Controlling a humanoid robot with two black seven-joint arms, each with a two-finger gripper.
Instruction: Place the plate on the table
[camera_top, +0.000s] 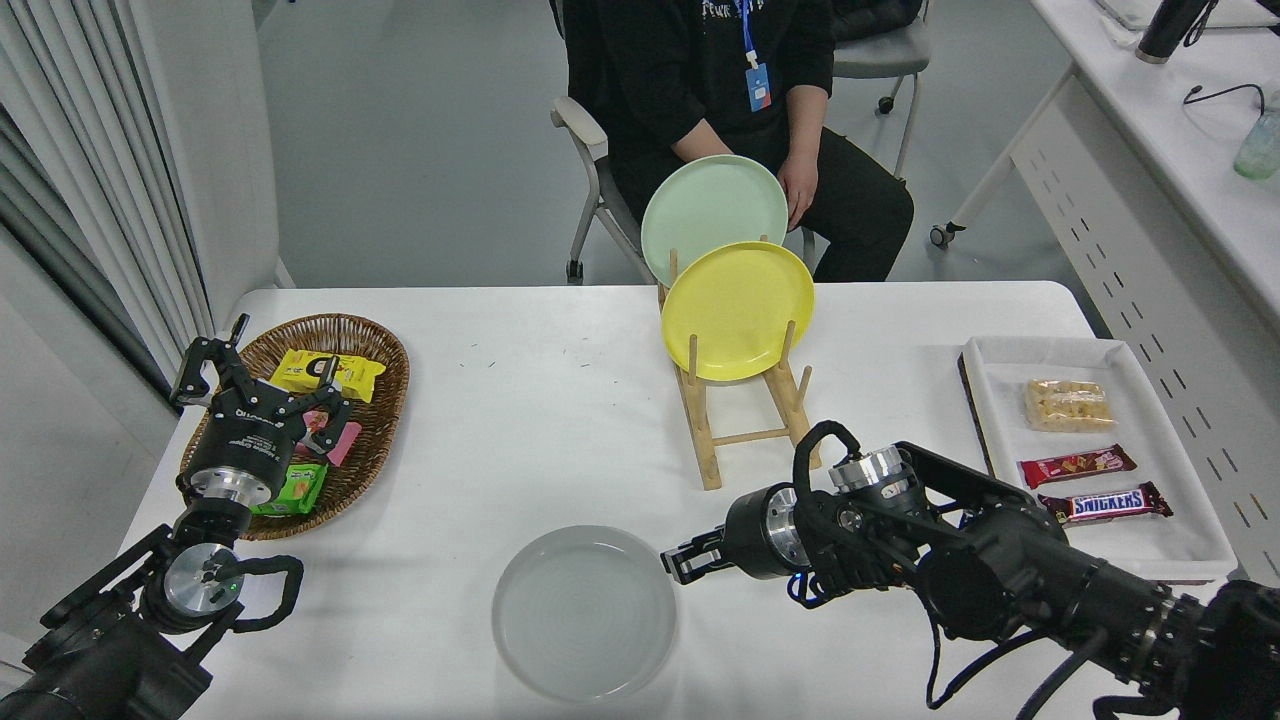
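Evidently plate (584, 612) lay flat on counter (520, 400), near front edge. Right gripper (683, 565) sat just beside its rim, fingers apart, holding nothing. Left gripper (262, 385) parked above basket (375, 350), spread wide.

Office/lab space: white desk (1150, 140) w/ perforated side panel, wheeled chair (590, 160) (badge-wearing person (730, 90) seated), curtain (80, 180).

Light-grey plate (584, 612) w/ faint concentric rings, on white worktop (540, 420). Yellow plate (738, 310) and pale mint-green plate (705, 205) in light wood rack (745, 420). Brown wicker basket (385, 400) w/ yellow, green, pink packets. Black robot arms.
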